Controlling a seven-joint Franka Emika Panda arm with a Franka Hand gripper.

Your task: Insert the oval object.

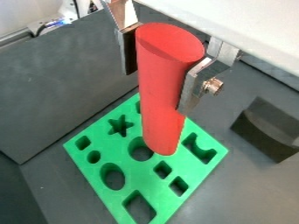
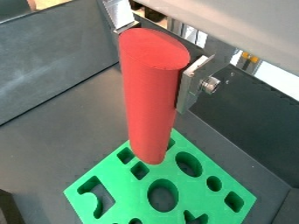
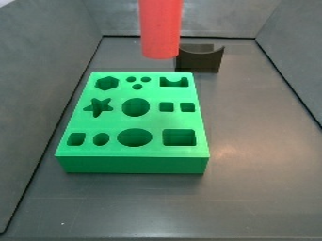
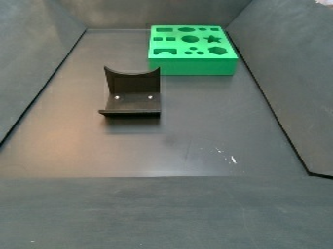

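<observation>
My gripper (image 1: pixel 160 74) is shut on the oval object (image 1: pixel 162 87), a tall smooth red peg, with a silver finger (image 1: pixel 194 85) on each side near its flat top. Both wrist views show this; the other is (image 2: pixel 156 61), peg (image 2: pixel 152 96). The peg hangs upright above the green block (image 1: pixel 103 150), clear of it. In a side view only the peg (image 3: pixel 160 28) shows, above the block's (image 3: pixel 138 162) far edge; the gripper is out of frame. The block's oval hole (image 3: pixel 132 139) is open, also in the wrist views (image 1: pixel 114 178) (image 2: pixel 163 194).
The green block (image 4: pixel 196 64) has several other shaped holes, among them a star (image 3: pixel 102 107) and a round one (image 3: pixel 135 107). The dark fixture with a curved notch (image 3: pixel 199 58) stands on the floor beyond the block (image 4: pixel 130 95) (image 1: pixel 274 127). Dark walls enclose the floor.
</observation>
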